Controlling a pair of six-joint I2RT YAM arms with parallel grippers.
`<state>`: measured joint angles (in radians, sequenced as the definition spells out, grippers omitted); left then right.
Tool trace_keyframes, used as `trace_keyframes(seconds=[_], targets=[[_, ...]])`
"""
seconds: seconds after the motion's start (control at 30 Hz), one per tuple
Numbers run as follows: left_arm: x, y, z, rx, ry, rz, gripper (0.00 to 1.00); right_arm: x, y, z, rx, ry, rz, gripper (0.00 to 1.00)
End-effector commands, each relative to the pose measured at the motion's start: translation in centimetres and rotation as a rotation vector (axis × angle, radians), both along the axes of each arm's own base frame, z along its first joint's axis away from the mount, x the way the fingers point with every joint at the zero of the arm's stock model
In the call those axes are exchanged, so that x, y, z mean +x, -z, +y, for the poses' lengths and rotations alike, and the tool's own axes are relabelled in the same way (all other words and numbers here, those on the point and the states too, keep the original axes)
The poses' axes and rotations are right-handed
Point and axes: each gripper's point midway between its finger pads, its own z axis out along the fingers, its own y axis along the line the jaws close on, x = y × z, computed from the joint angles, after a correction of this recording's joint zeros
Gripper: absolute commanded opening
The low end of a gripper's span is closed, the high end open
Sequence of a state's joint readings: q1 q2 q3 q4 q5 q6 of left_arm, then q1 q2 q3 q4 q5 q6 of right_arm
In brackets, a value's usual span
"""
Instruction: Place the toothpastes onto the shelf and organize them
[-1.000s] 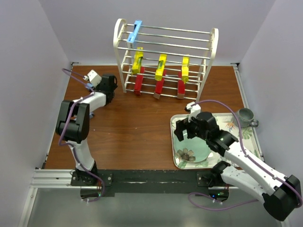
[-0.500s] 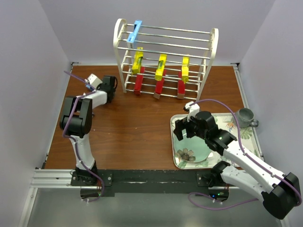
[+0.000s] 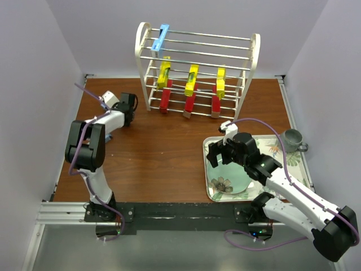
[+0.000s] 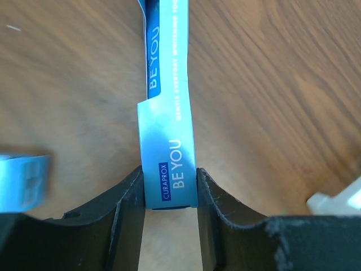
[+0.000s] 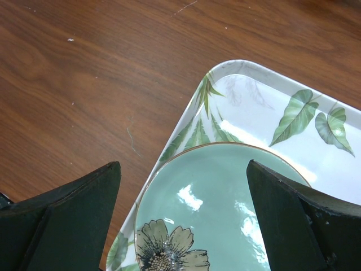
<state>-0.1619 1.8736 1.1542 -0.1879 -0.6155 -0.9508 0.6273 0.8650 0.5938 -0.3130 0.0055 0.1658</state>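
Toothpaste box (image 4: 166, 130), light blue and marked BEYOU, is at the far left of the wooden counter (image 3: 163, 147) beside the shelf (image 3: 141, 51), its near end clamped between the left gripper's (image 4: 169, 175) jaws; another light blue box (image 3: 162, 36) sits on the top tier, three yellow boxes (image 3: 192, 79) below, three red boxes (image 3: 190, 104) lowest; the right gripper (image 5: 183, 166) hovers over the floral tray (image 5: 254, 107), jaws wide apart.

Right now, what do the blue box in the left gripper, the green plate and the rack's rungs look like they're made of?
Light blue toothpaste box: thin printed cardboard, slightly glossy; folded flap edge shows. Green plate: probably glazed ceramic or melamine; sharp highlights. Shelf rungs: likely bare metal wire, thin and silvery.
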Motion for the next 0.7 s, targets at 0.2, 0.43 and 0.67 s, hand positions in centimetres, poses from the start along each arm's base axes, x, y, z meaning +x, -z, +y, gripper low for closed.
trace_keyframes(seconds=[0.2,0.43,0.67], targets=[[-3.2,-13.3,4.2,0.227,-0.004,-0.119,0.21,0.8,-1.9,0.6,0.036,-0.012,-0.066,0.98],[-4.4,-23.9,4.0,0.266,0.073,-0.303,0.19,0.6,-2.7,0.6,0.065,-0.005,-0.087,0.98],[-4.9,-31.7,1.1,0.325,0.307,-0.361,0.13,0.6,-3.5,0.5,0.092,0.006,-0.107,0.98]])
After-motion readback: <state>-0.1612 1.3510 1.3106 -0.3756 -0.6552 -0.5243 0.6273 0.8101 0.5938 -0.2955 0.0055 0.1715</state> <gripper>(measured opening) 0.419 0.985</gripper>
